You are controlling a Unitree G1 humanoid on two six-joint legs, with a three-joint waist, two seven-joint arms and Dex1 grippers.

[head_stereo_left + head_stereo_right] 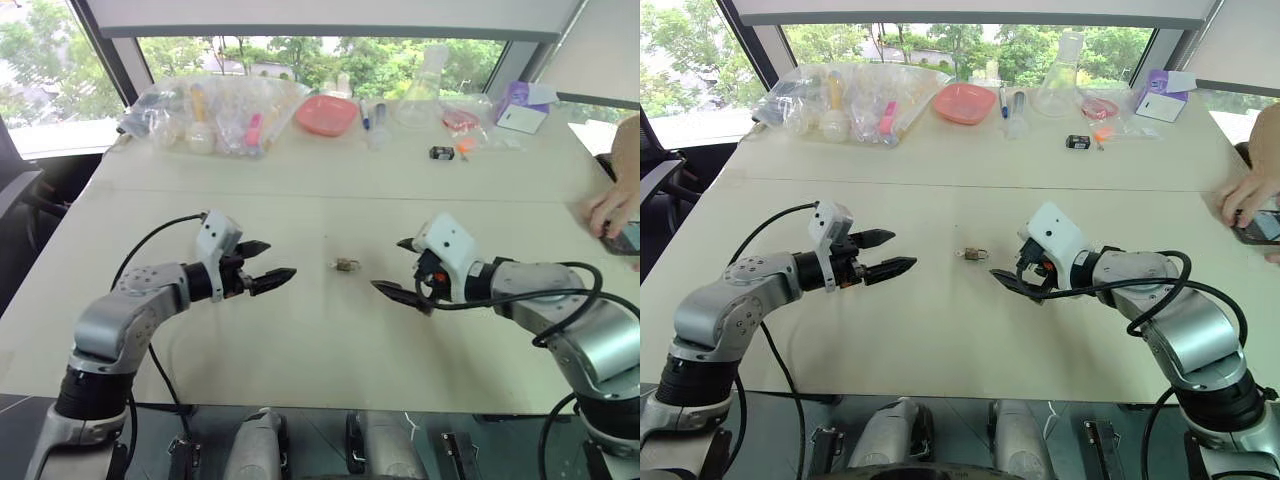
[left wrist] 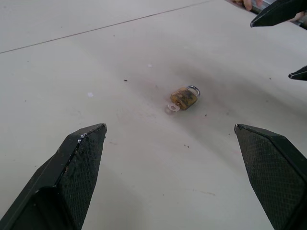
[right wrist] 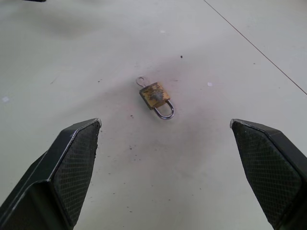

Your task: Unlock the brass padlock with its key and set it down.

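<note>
Two grippers hovered over the pale table (image 1: 300, 340), both spread wide and holding nothing. Left gripper (image 1: 262, 265) sat left of centre in the left eye view, fingers pointing toward frame right; right gripper (image 1: 402, 270) sat right of centre, fingers pointing toward frame left and slightly down. Padlock (image 1: 346, 265) lay flat on the table between them, near mid-frame, clear of both sets of fingertips. In the left wrist view the padlock (image 2: 184, 97) rested on its side, shackle closed into the body, with a small pale ring of the key (image 2: 172, 108) showing at the end opposite the shackle; the key's shaft could not be made out. The right wrist view showed the same padlock (image 3: 154, 96) with the silvery shackle loop toward the camera and the thin key ring on the far end. Faint dark specks and a scuffed grey patch marked the table around it. Along the top of the left eye view, far from the padlock, lay clear bags (image 1: 215, 115) of small items, a pink tray (image 1: 327, 114), a glass flask (image 1: 421, 95) and a small black-and-orange item (image 1: 448, 152). A person's hand (image 1: 612, 212) rested on a phone at the right edge.
</note>
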